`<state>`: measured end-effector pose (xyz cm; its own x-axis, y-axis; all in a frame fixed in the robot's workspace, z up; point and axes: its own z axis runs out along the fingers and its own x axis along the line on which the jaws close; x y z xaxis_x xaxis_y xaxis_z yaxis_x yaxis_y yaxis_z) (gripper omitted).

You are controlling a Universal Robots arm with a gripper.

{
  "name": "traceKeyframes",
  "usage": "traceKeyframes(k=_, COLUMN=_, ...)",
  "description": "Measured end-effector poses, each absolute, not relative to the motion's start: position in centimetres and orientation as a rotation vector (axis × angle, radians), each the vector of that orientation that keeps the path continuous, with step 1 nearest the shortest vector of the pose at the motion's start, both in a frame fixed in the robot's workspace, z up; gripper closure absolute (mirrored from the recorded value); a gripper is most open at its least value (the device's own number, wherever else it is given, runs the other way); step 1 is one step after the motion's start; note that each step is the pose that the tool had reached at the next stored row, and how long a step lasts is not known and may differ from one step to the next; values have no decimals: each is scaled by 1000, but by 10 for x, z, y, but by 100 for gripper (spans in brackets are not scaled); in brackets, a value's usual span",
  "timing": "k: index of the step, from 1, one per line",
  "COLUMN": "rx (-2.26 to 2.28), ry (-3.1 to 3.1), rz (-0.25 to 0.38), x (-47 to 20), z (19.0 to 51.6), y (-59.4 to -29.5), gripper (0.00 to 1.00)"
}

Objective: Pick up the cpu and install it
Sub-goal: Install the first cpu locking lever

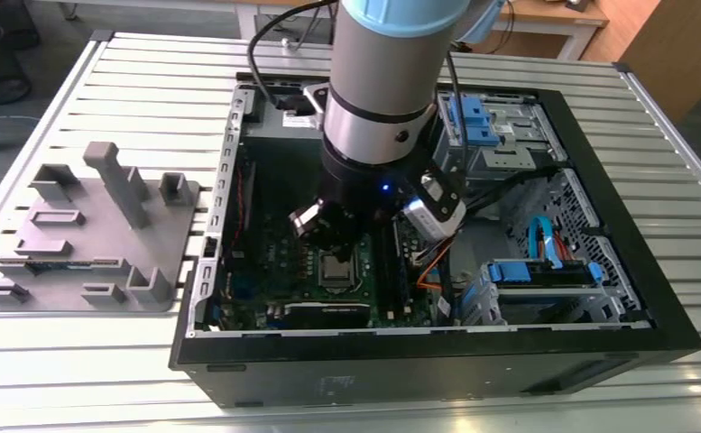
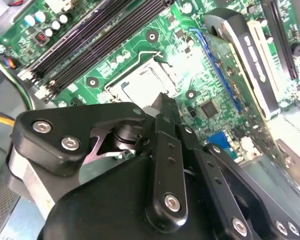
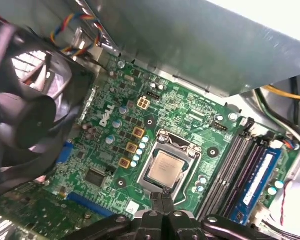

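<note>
While the robot arm (image 1: 381, 81) reaches down into the open computer case (image 1: 639, 298), the green motherboard (image 3: 115, 145) lies flat on the case floor. At the board's middle sits the socket (image 3: 165, 167), and the cpu (image 3: 165, 169) already rests inside it, silver top up. The gripper (image 3: 163, 212) hangs just above the socket's edge, fingers pressed together, holding nothing. Judged from this, doing the step well means keeping the chip flat and square in its socket.
</note>
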<state>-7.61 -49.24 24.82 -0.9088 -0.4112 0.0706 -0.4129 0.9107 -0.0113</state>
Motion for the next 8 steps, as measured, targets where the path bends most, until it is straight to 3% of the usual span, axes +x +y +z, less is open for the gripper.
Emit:
traceKeyframes(k=4, rx=653, ry=-3018, rz=-14, x=-79, z=248, y=-492, gripper=89)
traceKeyframes(k=8, rx=653, ry=-3019, rz=-17, x=-79, z=250, y=-492, gripper=89)
